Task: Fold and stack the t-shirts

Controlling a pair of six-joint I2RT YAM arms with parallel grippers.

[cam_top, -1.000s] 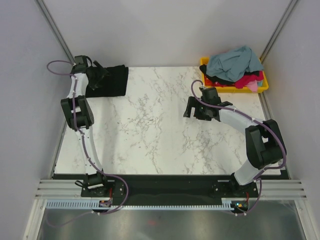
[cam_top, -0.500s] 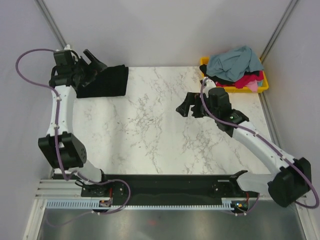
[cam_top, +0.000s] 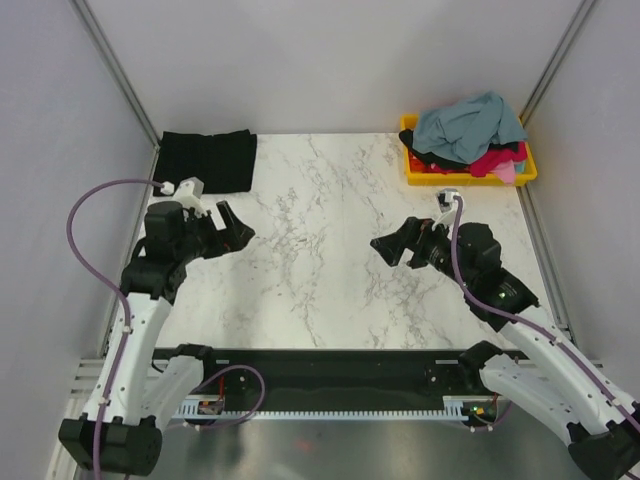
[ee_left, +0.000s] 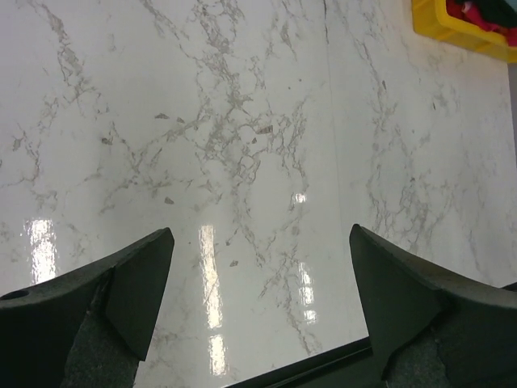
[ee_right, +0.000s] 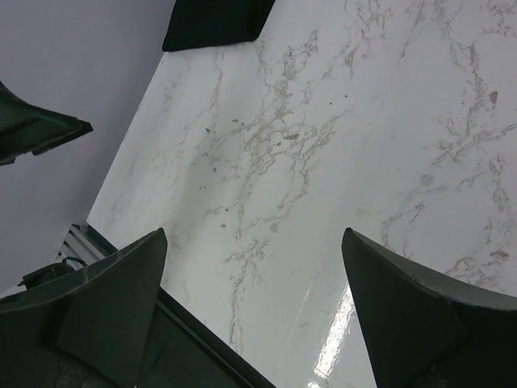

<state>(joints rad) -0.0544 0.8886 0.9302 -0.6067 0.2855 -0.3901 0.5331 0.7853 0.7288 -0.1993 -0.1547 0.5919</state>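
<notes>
The marble-patterned table (cam_top: 330, 290) fills the centre of the overhead view and serves as the folding surface.

The yellow bin (cam_top: 452, 180) sits at the upper right corner. It holds the unfolded supply, heaped above the rim: a grey-blue shirt (cam_top: 470, 125) on top, with a magenta-red shirt (cam_top: 488, 160) and a pink shirt (cam_top: 507, 173) beneath it.

The black shirt (cam_top: 207, 160) lies flat as a neat rectangle at the upper left corner, well apart from the bin. Judged from this layout, it is the base of the finished stack, kept clear of the folding area.

The left gripper (cam_top: 236, 232) hovers at centre left and the right gripper (cam_top: 386, 250) at centre right. Both have their jaws spread wide and hold nothing. They point inward over the table, well apart from each other. This is probably a neutral pose ahead of the next pick from the bin.
</notes>
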